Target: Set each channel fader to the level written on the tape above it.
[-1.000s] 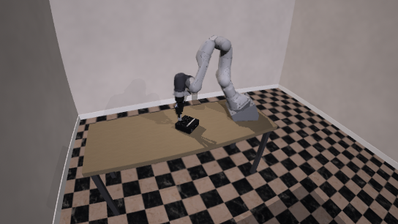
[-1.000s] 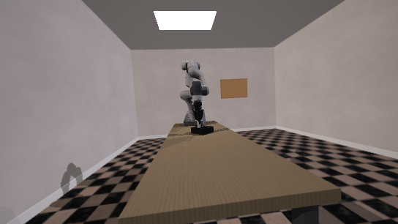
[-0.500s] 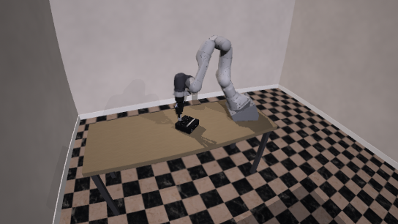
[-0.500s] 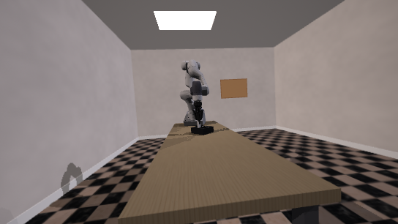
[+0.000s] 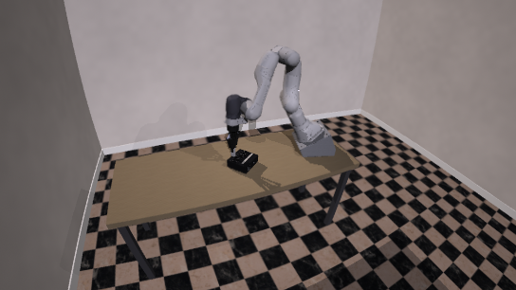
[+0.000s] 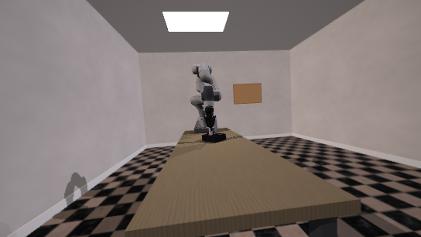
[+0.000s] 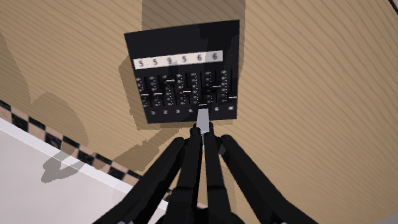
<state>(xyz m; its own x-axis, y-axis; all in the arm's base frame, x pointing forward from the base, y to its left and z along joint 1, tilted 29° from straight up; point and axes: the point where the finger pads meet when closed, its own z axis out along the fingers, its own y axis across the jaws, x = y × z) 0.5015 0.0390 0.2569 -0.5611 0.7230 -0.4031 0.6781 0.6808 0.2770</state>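
The lighting desk (image 5: 242, 161) (image 6: 213, 138) (image 7: 187, 42), a low black box, is resting upright on the bench. Its pale tape (image 7: 178, 59) is reading 5, 5, 9, 5, 6, 6 from left to right in the wrist view. Below it, the first fader (image 7: 145, 94), second fader (image 7: 158, 93) and fourth fader (image 7: 187, 91) are standing around mid-track, the third fader (image 7: 170, 80) higher. The fifth fader (image 7: 203, 105) is sitting lowest, near its track's bottom; the sixth fader (image 7: 216, 87) is standing above the master fader (image 7: 232, 97). Exact levels are staying too blurred to read.

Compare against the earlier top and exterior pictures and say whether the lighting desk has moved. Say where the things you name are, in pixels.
No, no visible shift: the lighting desk (image 5: 243, 163) (image 6: 217, 138) (image 7: 182, 45) keeps its place against the tabletop's edges (image 5: 199, 212) (image 6: 248, 222) in both views.
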